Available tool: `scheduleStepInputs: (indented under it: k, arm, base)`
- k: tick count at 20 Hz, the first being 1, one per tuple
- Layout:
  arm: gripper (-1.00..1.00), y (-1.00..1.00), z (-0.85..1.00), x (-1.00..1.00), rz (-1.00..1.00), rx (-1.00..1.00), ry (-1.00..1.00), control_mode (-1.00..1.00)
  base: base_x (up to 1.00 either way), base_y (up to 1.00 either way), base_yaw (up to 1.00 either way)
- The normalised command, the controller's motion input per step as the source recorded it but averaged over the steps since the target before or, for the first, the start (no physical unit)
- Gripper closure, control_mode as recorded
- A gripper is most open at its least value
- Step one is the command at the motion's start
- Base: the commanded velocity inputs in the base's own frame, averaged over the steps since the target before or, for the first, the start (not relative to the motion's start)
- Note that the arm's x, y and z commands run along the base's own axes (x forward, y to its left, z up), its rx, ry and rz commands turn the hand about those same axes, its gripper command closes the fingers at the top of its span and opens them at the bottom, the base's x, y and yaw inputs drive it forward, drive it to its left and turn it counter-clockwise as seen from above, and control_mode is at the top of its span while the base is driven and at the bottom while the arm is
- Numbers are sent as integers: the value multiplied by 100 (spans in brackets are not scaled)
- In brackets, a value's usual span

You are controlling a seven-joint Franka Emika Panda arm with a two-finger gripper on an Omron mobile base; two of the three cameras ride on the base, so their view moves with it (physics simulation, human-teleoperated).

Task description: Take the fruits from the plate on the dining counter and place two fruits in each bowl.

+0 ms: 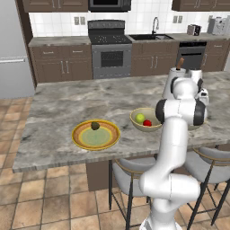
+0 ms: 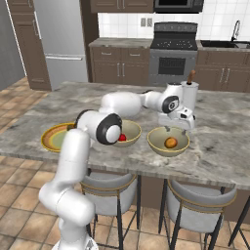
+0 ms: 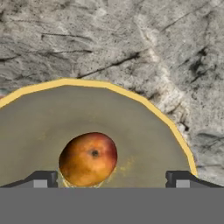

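resting in bowl (image 3: 144, 127), orange fruit (image 3: 88, 159) round, stem dimple facing camera; gripper (image 3: 111, 179) released, fingers spread.

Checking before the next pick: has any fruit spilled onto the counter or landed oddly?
Nothing stands out. The orange fruit sits inside its bowl, the open tool above it; the dark fruit is on the plate.
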Motion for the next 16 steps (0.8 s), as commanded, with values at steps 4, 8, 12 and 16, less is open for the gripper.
scheduleStepInputs:
  k: [4, 8, 12, 16]
  arm:
    - [-100, 44, 31, -20, 0, -12, -2, -100]
    - [-100, 63, 48, -49, 0, -1, -16, -100]
    - [-100, 89, 38, -15, 13, 1, -20, -100]
    - [-100, 84, 11, 8, 10, 7, -4, -100]
  base:
    - [0, 0, 0]
    - [0, 0, 0]
    - [0, 0, 0]
    - [0, 0, 0]
